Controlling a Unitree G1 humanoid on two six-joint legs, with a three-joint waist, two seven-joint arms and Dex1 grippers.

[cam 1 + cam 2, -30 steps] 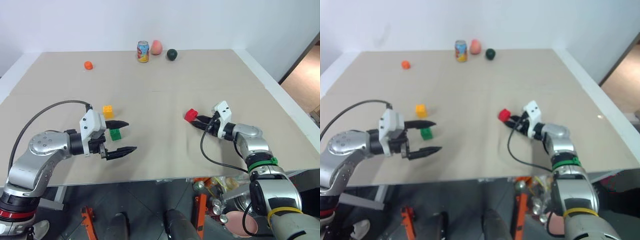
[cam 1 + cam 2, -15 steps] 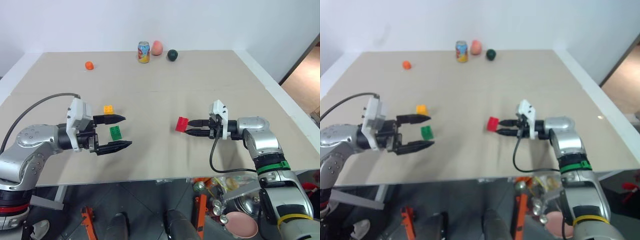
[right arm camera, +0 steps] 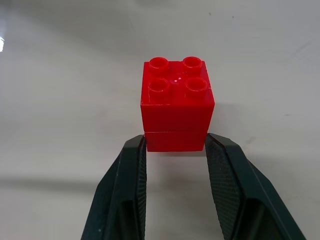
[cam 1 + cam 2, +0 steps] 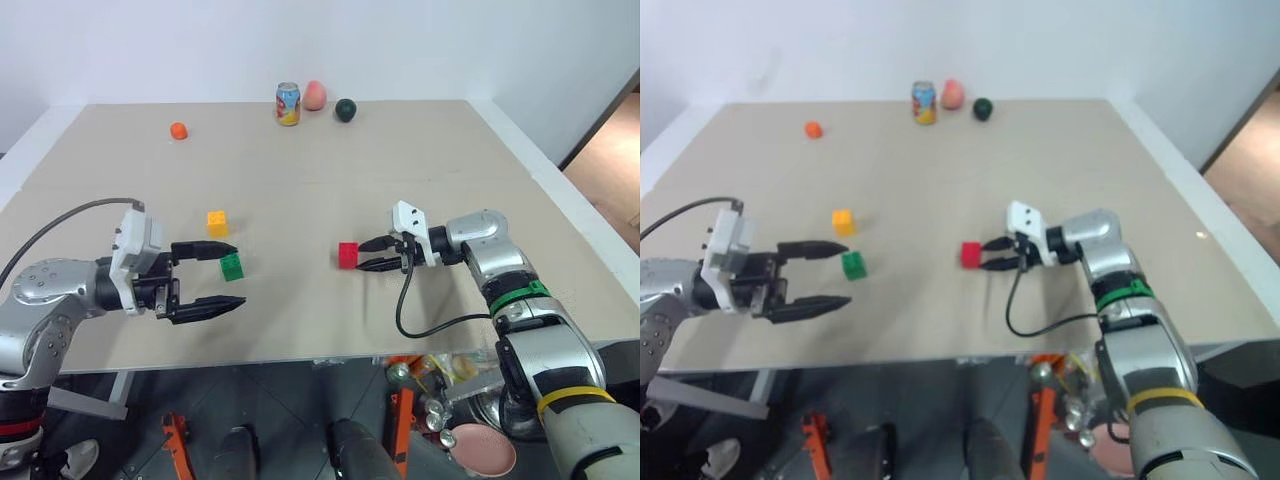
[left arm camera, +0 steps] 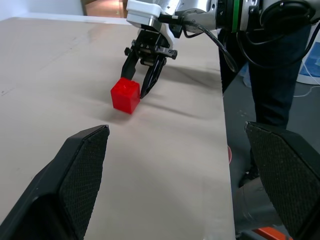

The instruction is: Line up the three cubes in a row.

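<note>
The yellow cube (image 4: pixel 217 222) and the green cube (image 4: pixel 232 265) sit close together on the left half of the table, yellow farther back. My left gripper (image 4: pixel 237 276) hovers open just in front of them, and the green cube shows between its two fingers (image 5: pixel 85 165) from above. My right gripper (image 4: pixel 366 256) is shut on the red cube (image 4: pixel 348 255) near the table's middle, pointing left. In the right wrist view its fingertips (image 3: pixel 135 155) clamp the lower edge of the red cube (image 3: pixel 176 107), studs up. The left wrist view shows the red cube (image 5: pixel 125 95) low over the table.
Along the table's far edge stand a drink can (image 4: pixel 287 103), a pink fruit (image 4: pixel 314 95) and a dark green ball (image 4: pixel 345 109). A small orange fruit (image 4: pixel 178 130) lies at the back left. The table's front edge (image 4: pixel 330 355) runs just below both arms.
My right gripper has carried the red cube leftward toward the green cube, and its wrist has turned. My left gripper has drawn back to the left, still open.
</note>
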